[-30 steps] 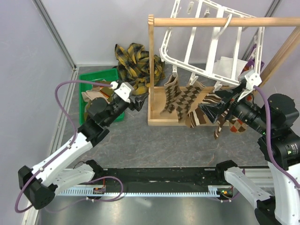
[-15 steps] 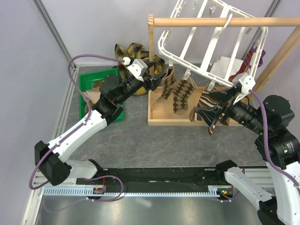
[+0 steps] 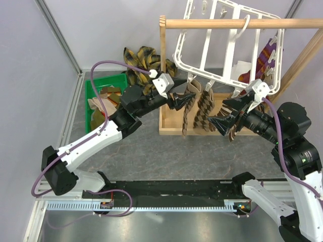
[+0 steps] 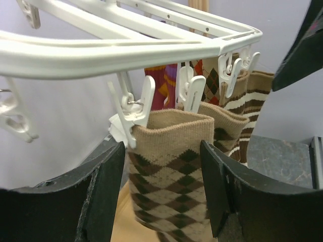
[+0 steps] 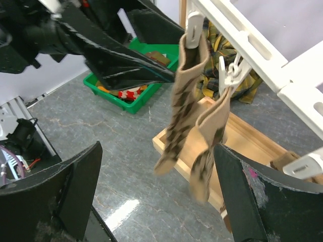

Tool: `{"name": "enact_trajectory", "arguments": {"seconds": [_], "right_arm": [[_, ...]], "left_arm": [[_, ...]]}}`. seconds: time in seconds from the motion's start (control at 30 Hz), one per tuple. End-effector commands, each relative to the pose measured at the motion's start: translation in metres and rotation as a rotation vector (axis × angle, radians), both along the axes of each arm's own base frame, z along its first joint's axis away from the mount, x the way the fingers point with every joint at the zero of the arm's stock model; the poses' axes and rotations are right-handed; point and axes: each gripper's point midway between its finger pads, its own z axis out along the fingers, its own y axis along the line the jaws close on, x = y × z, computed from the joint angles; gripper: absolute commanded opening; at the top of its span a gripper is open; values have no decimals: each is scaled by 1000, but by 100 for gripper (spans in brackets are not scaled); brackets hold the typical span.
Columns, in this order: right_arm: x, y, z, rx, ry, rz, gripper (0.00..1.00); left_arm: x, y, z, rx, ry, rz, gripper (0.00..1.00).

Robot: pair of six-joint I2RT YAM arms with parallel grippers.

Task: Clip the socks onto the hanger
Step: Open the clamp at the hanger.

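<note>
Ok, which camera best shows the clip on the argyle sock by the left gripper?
Left wrist: the clip bites the argyle sock close up. Right wrist shows it smaller, side-on; top external barely resolves it.

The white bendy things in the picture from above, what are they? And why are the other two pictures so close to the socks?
They are two robot arms on a grey table. One camera looks down from above. The other two sit on the arms' wrists, so you see each arm's own black fingers up close. The white frame is a hanger hooked over a wooden rod, with diamond-patterned socks clipped to it. A green bin and a plaid cloth sit at the back. The left gripper is open, its fingers either side of a clipped sock. The right gripper is open and holds nothing.
</note>
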Motion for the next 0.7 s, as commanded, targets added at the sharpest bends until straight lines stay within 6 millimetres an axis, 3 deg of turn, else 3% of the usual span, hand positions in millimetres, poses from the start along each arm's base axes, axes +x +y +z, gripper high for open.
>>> {"name": "enact_trajectory", "arguments": {"seconds": [0.0,0.13,0.4,0.67], "right_arm": [[4,-2,8,-9,-67,-18,98],[4,-2,7,-11,-67,-19,98],[5,-2,5,-35,-86,-20,98],[5,-1,4,-36,-86,-19,98]], "left_arm": [[-22,17,30,-67,-64,-13,68],[-15,38,34,-98,-84,93,69],[15,57,36,-133,-76,188,69],[11,41,58,-115,-158,95,69]]}}
